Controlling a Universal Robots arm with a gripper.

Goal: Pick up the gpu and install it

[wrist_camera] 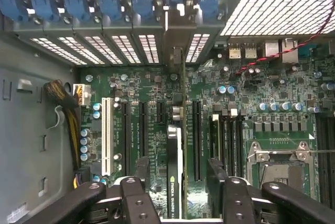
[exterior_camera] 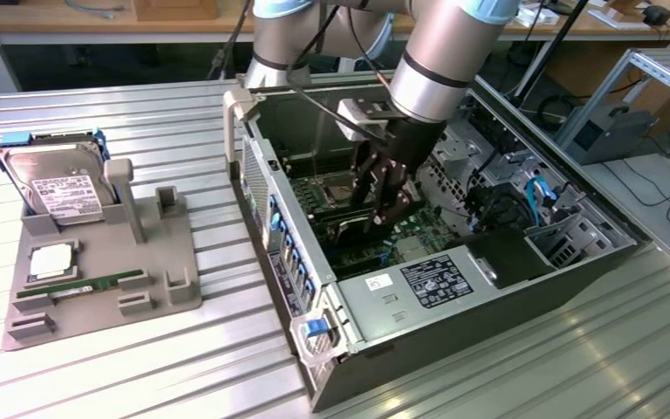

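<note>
Currently my gripper (exterior_camera: 389,202) is down inside the open PC case (exterior_camera: 452,288), jaws spread apart, gripping nothing. In the wrist view the gpu (wrist_camera: 175,174) stands on edge in a motherboard (wrist_camera: 157,130) slot between my fingers (wrist_camera: 142,170), clear of both. Its bracket end points to 12 o'clock, toward the rear slot covers (wrist_camera: 125,48). Outside the case, at 9 o'clock in the exterior view, a gray holder (exterior_camera: 102,279) carries the hard drive (exterior_camera: 62,188) and memory stick (exterior_camera: 85,288).

Even overhead light, both views sharp; glare whitens the case's vent grille (wrist_camera: 285,12).
</note>
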